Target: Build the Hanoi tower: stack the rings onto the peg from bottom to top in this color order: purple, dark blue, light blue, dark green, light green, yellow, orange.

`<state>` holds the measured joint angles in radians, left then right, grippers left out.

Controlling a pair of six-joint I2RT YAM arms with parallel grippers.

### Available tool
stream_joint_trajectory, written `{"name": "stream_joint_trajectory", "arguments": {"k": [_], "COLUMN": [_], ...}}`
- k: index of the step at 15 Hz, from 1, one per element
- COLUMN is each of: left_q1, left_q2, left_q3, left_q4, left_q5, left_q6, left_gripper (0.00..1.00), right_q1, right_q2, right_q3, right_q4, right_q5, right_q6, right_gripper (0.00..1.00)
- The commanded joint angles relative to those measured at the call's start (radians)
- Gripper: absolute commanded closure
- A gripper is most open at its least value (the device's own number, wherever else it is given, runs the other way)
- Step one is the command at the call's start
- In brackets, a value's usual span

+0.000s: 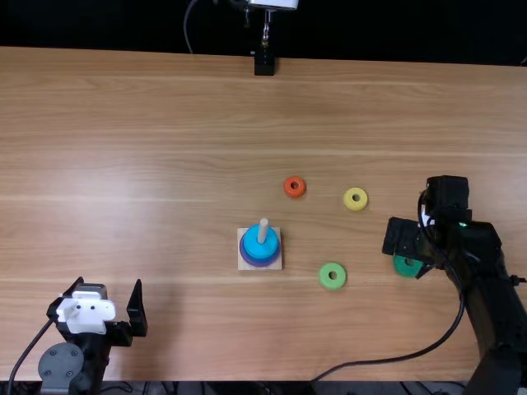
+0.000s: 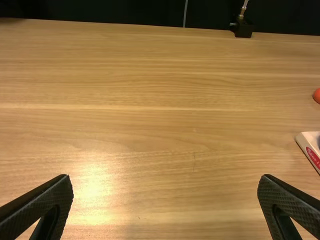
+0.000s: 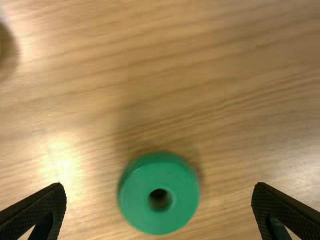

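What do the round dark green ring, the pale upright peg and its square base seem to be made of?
Round dark green ring: painted wood or plastic; the smooth, evenly coloured face leaves both open.
Pale upright peg: probably bare wood, from its beige tone and rounded tip.
Pale square base: likely wood, light and crisp-edged, though no grain is clear.
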<state>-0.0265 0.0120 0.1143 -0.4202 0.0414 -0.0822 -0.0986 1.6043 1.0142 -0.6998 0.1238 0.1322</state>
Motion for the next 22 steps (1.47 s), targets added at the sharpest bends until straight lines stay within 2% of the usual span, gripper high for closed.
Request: {"name": "stream_joint_trajectory", "arguments": {"k": [1,2,4,5,7,14,22], "left_q1": [-0.01,-0.01,-0.01,-0.01,-0.01,-0.01,-0.01], "left_q2": [-0.012,-0.012,-0.012,-0.012,-0.012,-0.012,-0.012], "left_q3": [-0.114,-0.114,-0.114,-0.114,-0.114,-0.114,-0.114], "left_q4": [-0.079,-0.08,-0.08,-0.08,-0.08,-0.08,-0.079], "left_q5": [0.014,0.014,0.014,0.014,0.014,0.016,0.014], "left_q6": [0.001,0.001,0.001,0.001,0.001,0.001,0.001], "left_gripper": [0.0,0.0,0.0,0.0,0.0,0.0,0.0], "right_q1": [-0.027,-0.03,-0.032,-0.035,-0.038,-0.039,-0.038], "right_q2": [0.049,0.069,0.074,0.077,0.095,0.12,0.158], "right_q3": [0.023,0.021,0.014,0.014,0.015,0.0,-0.017], "right_q4": [-0.001,-0.006,-0.01,-0.012,-0.012,-0.014,-0.012], "right_q5": [0.018,0.016,0.014,0.012,0.014,0.011,0.011], "right_q6": [-0.005,-0.04,-0.128,-0.151,-0.156,-0.141,-0.14], "right_gripper": [0.0,0.0,0.0,0.0,0.0,0.0,0.0]}}
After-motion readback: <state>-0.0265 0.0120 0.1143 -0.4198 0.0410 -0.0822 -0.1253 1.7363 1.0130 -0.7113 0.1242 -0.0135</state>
